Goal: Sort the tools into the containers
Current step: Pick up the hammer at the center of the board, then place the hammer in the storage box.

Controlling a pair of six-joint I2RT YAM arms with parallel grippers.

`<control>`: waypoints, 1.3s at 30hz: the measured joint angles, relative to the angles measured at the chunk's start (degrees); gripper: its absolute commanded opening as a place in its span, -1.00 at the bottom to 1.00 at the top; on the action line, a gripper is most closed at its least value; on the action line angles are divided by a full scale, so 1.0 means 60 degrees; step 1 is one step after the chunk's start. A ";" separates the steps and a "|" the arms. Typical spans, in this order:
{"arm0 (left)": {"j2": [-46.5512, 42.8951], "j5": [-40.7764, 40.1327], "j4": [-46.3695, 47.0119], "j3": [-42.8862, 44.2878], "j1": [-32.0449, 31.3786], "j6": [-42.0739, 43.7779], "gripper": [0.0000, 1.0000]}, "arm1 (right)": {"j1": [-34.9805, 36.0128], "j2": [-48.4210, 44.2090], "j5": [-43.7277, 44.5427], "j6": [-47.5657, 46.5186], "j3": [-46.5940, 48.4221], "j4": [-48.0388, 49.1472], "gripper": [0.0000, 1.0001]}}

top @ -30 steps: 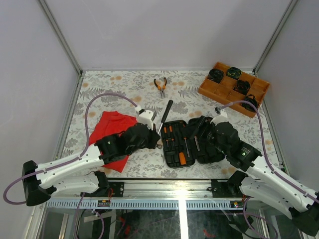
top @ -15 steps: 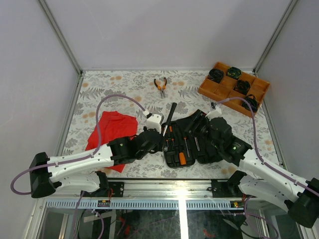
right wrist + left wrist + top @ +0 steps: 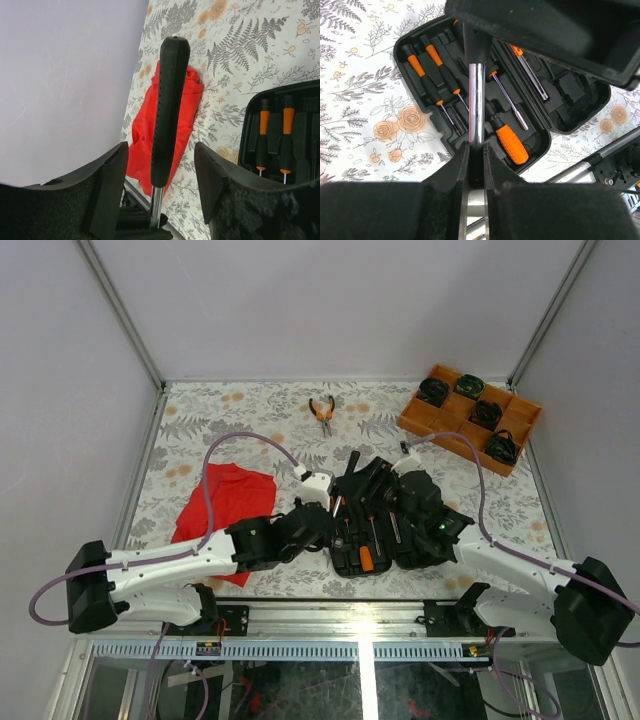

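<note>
The black tool case [image 3: 347,562] lies open at the front centre, with orange-and-black screwdrivers [image 3: 427,75] and a thick orange-handled driver [image 3: 511,144] in its slots. My left gripper [image 3: 475,155] is shut on the steel shaft of the hammer [image 3: 476,100], holding it above the case. The hammer's black handle [image 3: 167,110] stands between the wide-apart fingers [image 3: 107,172] of my right gripper [image 3: 160,160], which is open and not touching it. In the top view the left gripper [image 3: 325,510] and right gripper [image 3: 375,480] meet over the case. Orange-handled pliers [image 3: 321,410] lie at the back.
A red cloth [image 3: 225,505] lies left of the case, under the left arm. An orange compartment tray [image 3: 425,420] with black round items stands at the back right. Grey walls and metal rails border the floral table.
My left gripper has carried the hammer to the right, over the open case. The right gripper has swung left, narrowed a little, and now straddles the hammer's handle.
</note>
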 measured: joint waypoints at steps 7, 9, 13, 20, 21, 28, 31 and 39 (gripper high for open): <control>0.0080 0.0004 0.0080 0.0000 -0.0036 0.0000 -1.00 | 0.0011 0.0412 -0.0251 -0.0029 0.0004 0.0131 -0.52; 0.0080 0.0015 0.0106 0.0000 -0.0036 0.0000 -0.99 | 0.0018 0.0408 -0.0321 -0.0011 0.0004 0.0244 -0.77; 0.0047 0.0007 0.0149 0.0000 -0.0036 -0.0004 -0.74 | 0.0025 0.0386 -0.0412 0.0029 0.0011 0.0401 -1.00; -0.0404 0.0153 0.0528 -0.0106 -0.0044 0.0007 -0.19 | 0.0040 0.0266 -0.0361 -0.0390 0.0033 0.0036 -1.00; -0.0543 0.0200 0.0634 -0.0131 -0.0044 0.0011 -0.13 | 0.0044 0.0255 -0.0306 -0.0474 0.0058 -0.0168 -1.00; -0.1596 0.0259 0.0907 -0.0488 -0.0044 -0.0058 0.10 | 0.0051 -0.0189 0.0645 -0.1129 0.0251 -0.1483 -1.00; -0.1880 0.0124 0.0831 -0.0583 -0.0044 -0.0215 0.11 | 0.0051 -0.0678 0.1395 -0.1555 0.0317 -0.2233 -1.00; -0.1625 0.0015 0.0204 -0.0794 0.0550 -0.1067 0.13 | -0.0353 -0.1304 0.2350 -0.2896 0.0947 -0.4772 -1.00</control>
